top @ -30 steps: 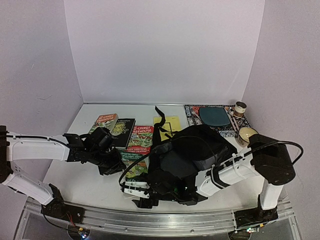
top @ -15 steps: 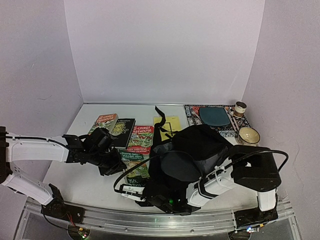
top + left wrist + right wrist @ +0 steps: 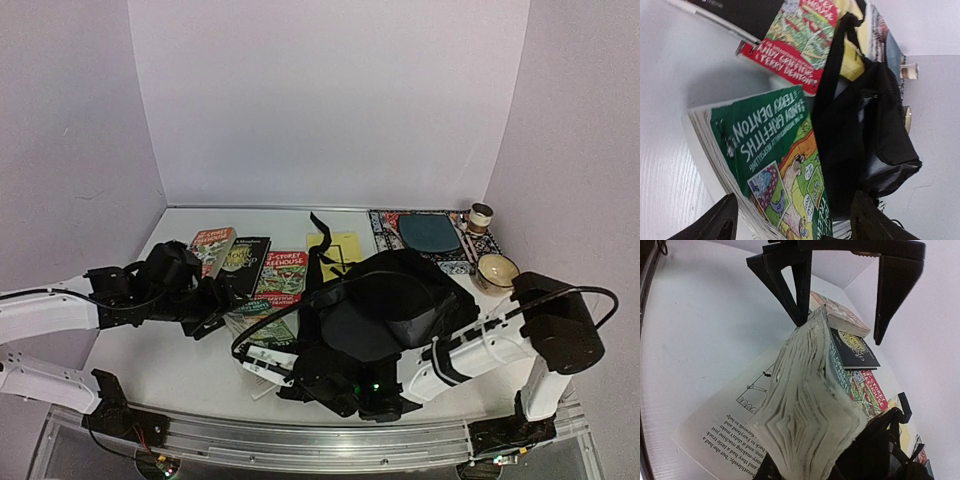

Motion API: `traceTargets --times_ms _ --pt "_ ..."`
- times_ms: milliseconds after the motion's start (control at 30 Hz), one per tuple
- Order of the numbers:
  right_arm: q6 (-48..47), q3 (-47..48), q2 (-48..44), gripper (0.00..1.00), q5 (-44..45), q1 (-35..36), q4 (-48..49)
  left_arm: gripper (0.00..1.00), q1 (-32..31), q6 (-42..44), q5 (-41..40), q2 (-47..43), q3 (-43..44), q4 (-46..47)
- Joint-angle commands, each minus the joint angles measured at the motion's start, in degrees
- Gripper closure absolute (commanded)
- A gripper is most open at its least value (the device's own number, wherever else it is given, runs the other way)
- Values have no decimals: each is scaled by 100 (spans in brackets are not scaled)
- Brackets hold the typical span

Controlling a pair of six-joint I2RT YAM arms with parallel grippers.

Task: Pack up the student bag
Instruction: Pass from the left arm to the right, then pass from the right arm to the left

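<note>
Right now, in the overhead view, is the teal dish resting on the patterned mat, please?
Yes, the teal dish lies flat on the patterned mat, whose border shows on both sides of it.

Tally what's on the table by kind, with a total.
Backpack: 1
Books: 4 (green book, red book, black book, far-left book)
Yellow flat item: 1
Patterned mat: 1
Teal oval item: 1
Small cup: 1
Bowl: 1
Total: 10
</note>
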Motion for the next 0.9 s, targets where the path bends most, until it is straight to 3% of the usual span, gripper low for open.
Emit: traceTargets --times_ms 0,267,467,700,867 --pt "217 282 -810 100 -60 65 -39 13 23 343 -962 -645 459 -529" --pt "-43 478 -1321 100 506 56 -335 2 28 272 -1608 -1574 367 -867" --pt "-173 492 -1613 100 1028 -57 -352 1 34 -6 -1445 -1401 118 -678" --pt "131 316 -1992 100 1144 -255 -358 1 39 -47 -797 -1010 -561 1080" --pt "943 69 -2444 100 1273 -437 -370 1 49 -173 -394 -571 -1013 2558"
